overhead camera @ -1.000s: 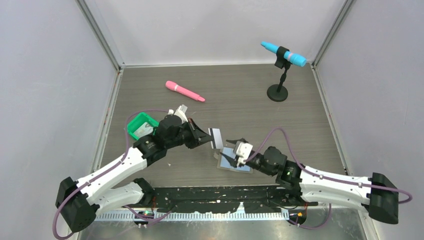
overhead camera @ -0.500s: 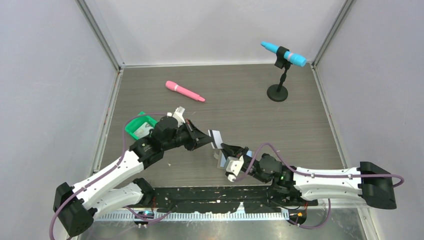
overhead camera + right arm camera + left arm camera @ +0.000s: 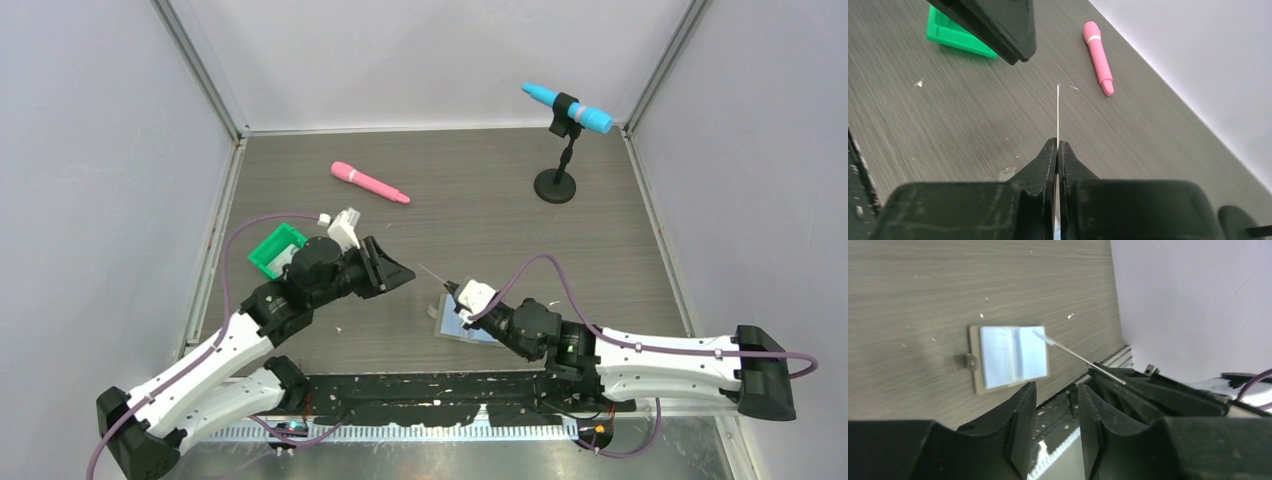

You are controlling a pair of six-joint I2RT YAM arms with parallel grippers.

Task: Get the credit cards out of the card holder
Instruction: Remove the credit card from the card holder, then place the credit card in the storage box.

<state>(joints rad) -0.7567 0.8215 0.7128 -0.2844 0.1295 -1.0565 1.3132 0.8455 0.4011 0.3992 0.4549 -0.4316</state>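
The card holder (image 3: 447, 322) lies open on the table, grey with pale blue pockets (image 3: 1010, 359). One credit card (image 3: 1058, 112) is seen edge-on as a thin pale line (image 3: 435, 277), raised above the holder. My right gripper (image 3: 1057, 145) is shut on its near end (image 3: 455, 291). My left gripper (image 3: 1057, 390) stands open with nothing between its fingers, a short way left of the card's free end (image 3: 405, 272). In the left wrist view the card (image 3: 1073, 355) slants from the holder towards the right gripper's dark fingers (image 3: 1113, 377).
A green tray (image 3: 270, 250) sits by the left arm's wrist, also in the right wrist view (image 3: 958, 32). A pink microphone (image 3: 370, 183) lies farther back. A blue microphone (image 3: 566, 108) rests on a black stand (image 3: 555, 185) at the back right.
The left gripper let go of the card, opened and drew back to the left. The right gripper closed on the card and now holds it alone above the holder.
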